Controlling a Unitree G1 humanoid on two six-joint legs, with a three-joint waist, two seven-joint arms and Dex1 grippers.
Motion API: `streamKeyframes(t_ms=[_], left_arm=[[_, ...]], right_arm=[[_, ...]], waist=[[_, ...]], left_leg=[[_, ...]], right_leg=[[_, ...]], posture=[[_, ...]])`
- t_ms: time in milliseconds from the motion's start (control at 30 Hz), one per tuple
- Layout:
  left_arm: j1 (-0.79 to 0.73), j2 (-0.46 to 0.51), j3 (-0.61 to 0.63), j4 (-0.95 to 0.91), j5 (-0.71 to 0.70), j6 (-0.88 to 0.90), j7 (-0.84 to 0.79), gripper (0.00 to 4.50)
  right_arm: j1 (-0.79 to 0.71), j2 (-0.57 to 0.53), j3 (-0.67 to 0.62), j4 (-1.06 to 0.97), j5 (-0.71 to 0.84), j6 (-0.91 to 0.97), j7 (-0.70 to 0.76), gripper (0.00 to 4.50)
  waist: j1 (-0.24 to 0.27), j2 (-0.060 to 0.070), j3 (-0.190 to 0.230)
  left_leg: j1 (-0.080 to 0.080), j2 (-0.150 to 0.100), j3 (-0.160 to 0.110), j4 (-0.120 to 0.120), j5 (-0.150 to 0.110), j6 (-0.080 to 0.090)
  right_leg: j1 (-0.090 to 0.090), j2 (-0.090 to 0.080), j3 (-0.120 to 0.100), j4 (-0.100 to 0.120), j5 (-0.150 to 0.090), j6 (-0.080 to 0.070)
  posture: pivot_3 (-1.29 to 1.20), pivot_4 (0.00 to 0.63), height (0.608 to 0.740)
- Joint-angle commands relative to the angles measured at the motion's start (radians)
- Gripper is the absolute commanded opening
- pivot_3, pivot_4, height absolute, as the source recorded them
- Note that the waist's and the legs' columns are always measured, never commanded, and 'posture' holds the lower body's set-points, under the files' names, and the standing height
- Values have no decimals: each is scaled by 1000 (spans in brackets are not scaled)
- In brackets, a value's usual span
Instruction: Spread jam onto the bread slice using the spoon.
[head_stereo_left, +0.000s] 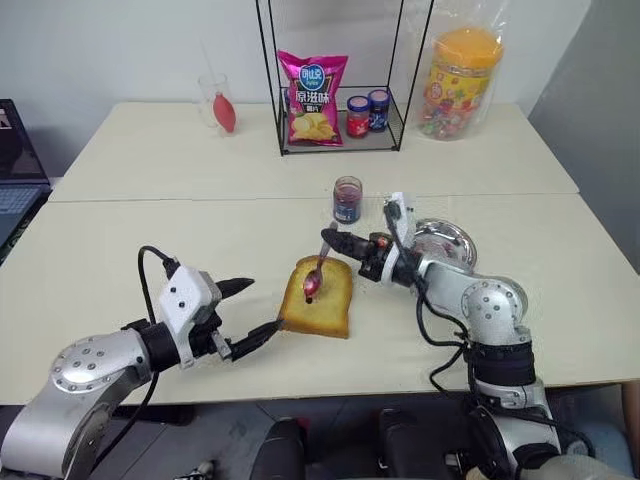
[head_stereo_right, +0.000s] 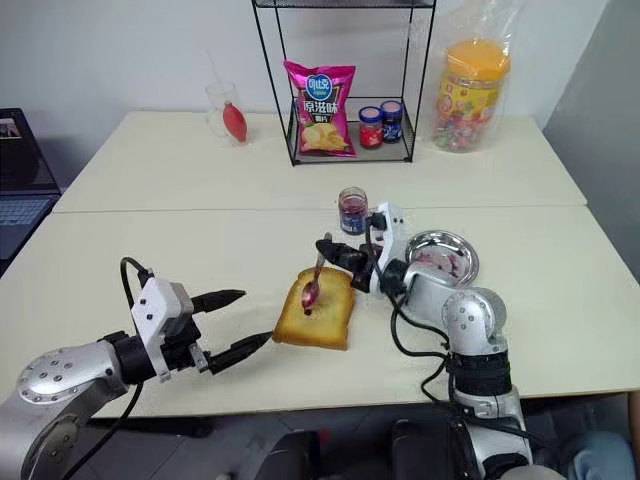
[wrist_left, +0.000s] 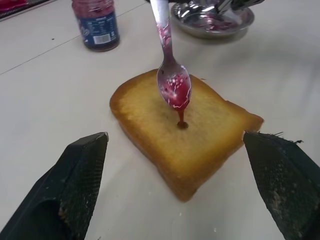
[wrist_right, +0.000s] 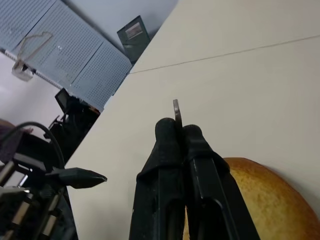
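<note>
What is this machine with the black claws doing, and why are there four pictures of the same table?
It is a robot with two arms. Two pictures come from cameras in its head, looking down at the table. The other two come from little cameras on its wrists, so you see along each claw, called an end effector.

The right end effector is shut on the spoon, which has red jam in its bowl. A drop of jam is landing on the bread slice.

The left end effector is open, with one finger beside the bread's edge.

Also on the table: an open jam jar, a metal dish, a wire rack holding a crisp bag and two small jars, and a big sweets tub.
</note>
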Motion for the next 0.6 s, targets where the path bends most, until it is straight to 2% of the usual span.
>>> streamKeyframes(t_ms=[33,367,600], left_arm=[[17,18,20,-10,26,-63,-21,4500],[45,15,-20,2,70,-133,-50,4500],[40,9,-39,12,82,-153,-47,4500]], right_arm=[[7,2,39,-31,-40,-81,58,21],[26,-94,211,-95,-249,-304,207,21],[34,-152,267,-146,-344,-421,289,21]], waist=[[0,0,0],[0,0,0],[1,0,0]], left_leg=[[0,0,0,0,0,0],[0,1,1,-1,0,0],[0,1,1,-1,0,0]], right_leg=[[0,0,0,0,0,0],[-1,0,0,-1,0,0],[-1,0,0,-1,0,0]], posture=[[0,150,740],[0,150,740],[0,150,740]])
